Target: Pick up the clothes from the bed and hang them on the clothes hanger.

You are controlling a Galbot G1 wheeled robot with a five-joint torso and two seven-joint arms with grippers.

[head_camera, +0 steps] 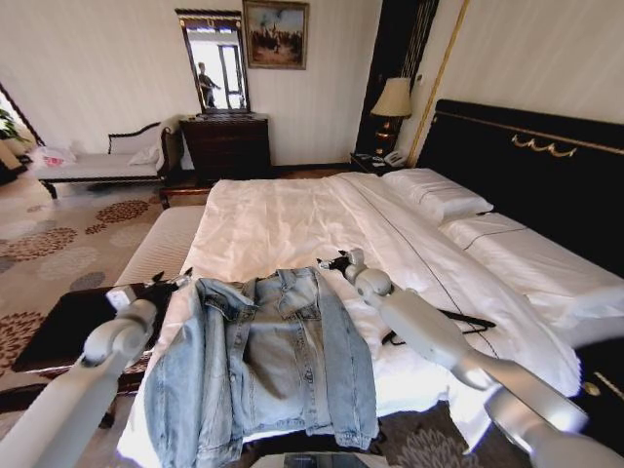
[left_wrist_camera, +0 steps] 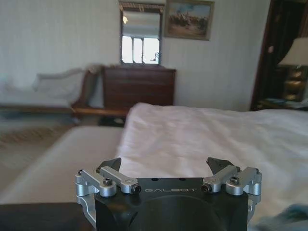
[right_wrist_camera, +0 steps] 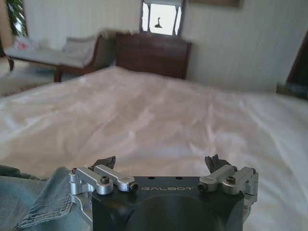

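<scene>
The denim jacket [head_camera: 263, 361] drapes over the bed's [head_camera: 292, 219] near side edge, both hands, left [head_camera: 168, 282] and right [head_camera: 336, 261], spread wide at its shoulders; uneven grips could drag it floorward, away from the hanger [head_camera: 458, 320].

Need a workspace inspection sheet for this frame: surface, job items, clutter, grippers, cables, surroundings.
Surface: bed, white sheets, rumpled.
Job's things: denim jacket spread open at the bed's near side edge; black hanger lies on the sheet to the jacket's right, partly behind the right arm.
Clutter: nothing seen.
Grippers: left gripper open, at the jacket's left shoulder; right gripper open, by the collar's right. Neither holds anything.
Cables: nothing seen.
Surroundings: pillows, lamp, dresser, chaise.
</scene>
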